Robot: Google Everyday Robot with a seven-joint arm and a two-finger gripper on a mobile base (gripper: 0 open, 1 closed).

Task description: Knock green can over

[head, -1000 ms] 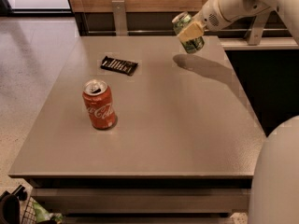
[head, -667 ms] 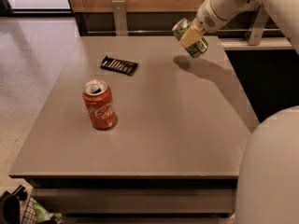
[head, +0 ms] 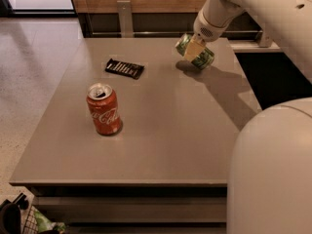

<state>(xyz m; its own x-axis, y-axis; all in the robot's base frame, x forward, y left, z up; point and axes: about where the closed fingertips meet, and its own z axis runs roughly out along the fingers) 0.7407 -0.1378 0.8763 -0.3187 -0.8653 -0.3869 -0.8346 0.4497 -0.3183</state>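
Observation:
The green can (head: 205, 58) lies tilted almost on its side at the far right of the grey table (head: 165, 135), just above or touching the surface, with its shadow right under it. My gripper (head: 194, 48) reaches down from the upper right and is shut on the can. A pale finger (head: 193, 47) crosses the can's middle.
A red cola can (head: 103, 109) stands upright at the left middle of the table. A flat black packet (head: 125, 68) lies at the far left. My white body (head: 273, 174) fills the lower right. The table's right edge is close to the green can. A basket (head: 29, 222) sits on the floor at the lower left.
My gripper has moved left and down with the green can, bringing it from above the table's far right corner to just over the surface. The can is tilted further.

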